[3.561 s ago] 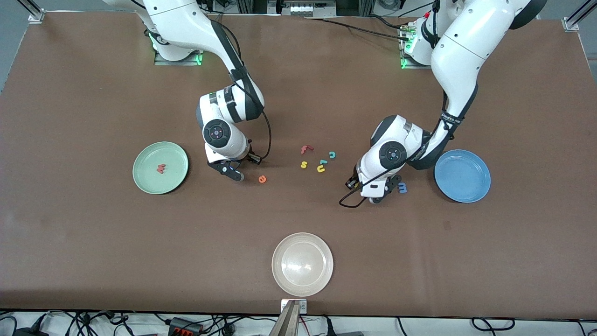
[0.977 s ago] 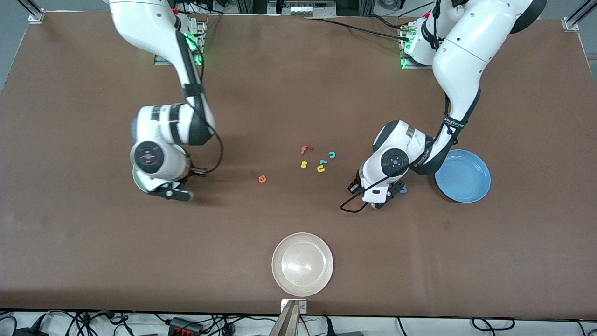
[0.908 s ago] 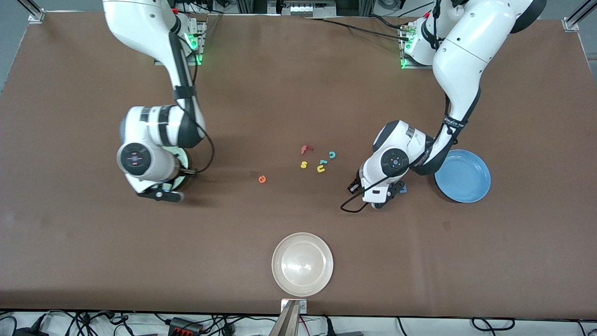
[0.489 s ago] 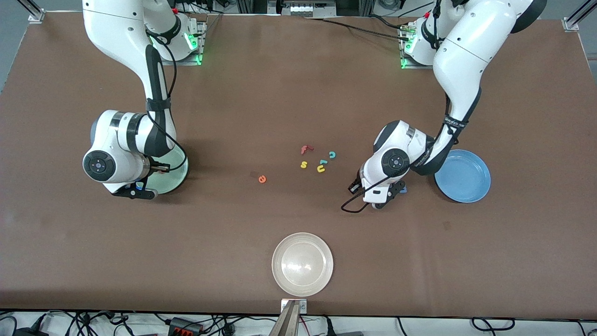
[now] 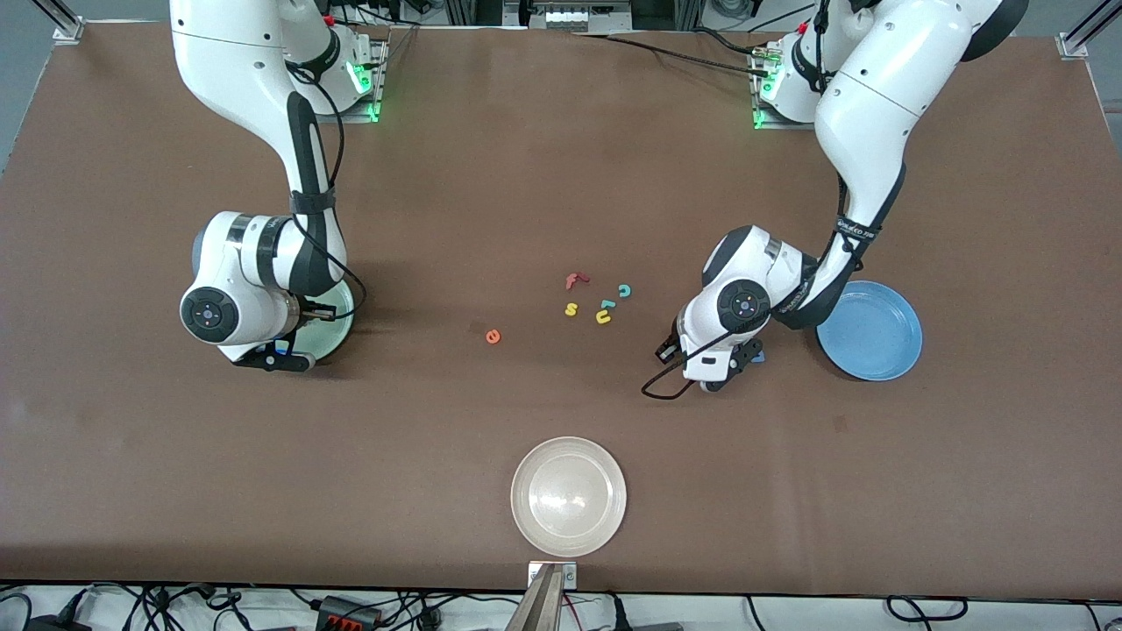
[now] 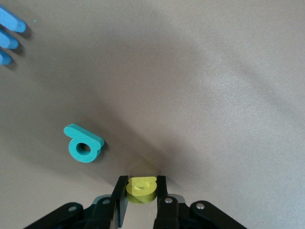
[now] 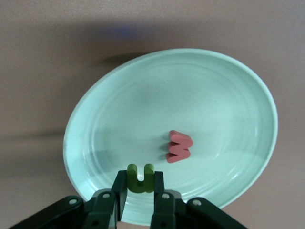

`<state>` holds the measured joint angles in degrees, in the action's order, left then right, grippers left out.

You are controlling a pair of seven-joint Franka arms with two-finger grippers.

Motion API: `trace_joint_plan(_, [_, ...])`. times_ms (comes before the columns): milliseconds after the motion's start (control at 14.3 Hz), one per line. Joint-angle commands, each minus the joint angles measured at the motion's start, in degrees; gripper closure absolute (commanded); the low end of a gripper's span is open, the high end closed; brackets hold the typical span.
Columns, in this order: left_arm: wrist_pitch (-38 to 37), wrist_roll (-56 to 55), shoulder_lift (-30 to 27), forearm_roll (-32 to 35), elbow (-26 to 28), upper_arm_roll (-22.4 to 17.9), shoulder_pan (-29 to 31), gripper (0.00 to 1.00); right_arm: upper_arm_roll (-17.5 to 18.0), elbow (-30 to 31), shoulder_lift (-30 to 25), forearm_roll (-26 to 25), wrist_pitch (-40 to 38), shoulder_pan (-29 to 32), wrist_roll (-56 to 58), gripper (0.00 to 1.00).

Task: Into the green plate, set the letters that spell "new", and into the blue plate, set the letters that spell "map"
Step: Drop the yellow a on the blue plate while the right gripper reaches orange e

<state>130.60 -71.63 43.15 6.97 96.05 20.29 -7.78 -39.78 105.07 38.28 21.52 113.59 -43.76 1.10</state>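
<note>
- Dark green "n" (image 7: 140, 178) is pinched in the right gripper (image 7: 140, 191) jaws, held over the green plate (image 7: 228, 95); judged ready for release, since the plate sits directly beneath.
- Salmon "w" (image 7: 179, 146) already lies in that plate; orange "e" (image 5: 493, 336) is on the bare desk (image 5: 561, 175), well apart toward the middle, so "new" is one-third placed.
- Yellow "a" (image 6: 141, 187) is clamped between the left gripper (image 6: 141, 198) jaws, low at the desk, near the blue plate (image 5: 877, 337).
- Teal "p" (image 6: 84, 146) and blue "m" (image 6: 8, 33) lie flat beside it; the blue plate shows no letters.
- Extra letters (image 5: 596, 300) and the beige plate (image 5: 568, 535) sit untouched.
</note>
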Motion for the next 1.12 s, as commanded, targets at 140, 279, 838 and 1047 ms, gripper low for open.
trace_joint_plan(140, [-2.9,0.6,-1.7,1.0,0.1,-0.2,0.0,0.79,0.3,0.2,1.6,1.4,1.6,-0.2,0.9,0.84])
trace_joint_plan(279, [-3.3,0.6,-1.7,1.0,0.3,-0.2,-0.1,0.78,0.3,0.2,2.1,1.4,1.8,-0.1,0.8,0.80])
trace_joint_plan(838, [-5.2,2.4,-2.1,1.0,-0.2,-0.2,0.6,0.81,-0.1,-3.8,2.5,2.0,0.8,-0.9,0.4,0.00])
trace_joint_plan(1047, [-5.2,2.5,-3.0,1.0,-0.2,-0.1,0.6,0.81,0.2,-7.5,2.1,2.0,-0.5,-2.2,-2.1,0.00])
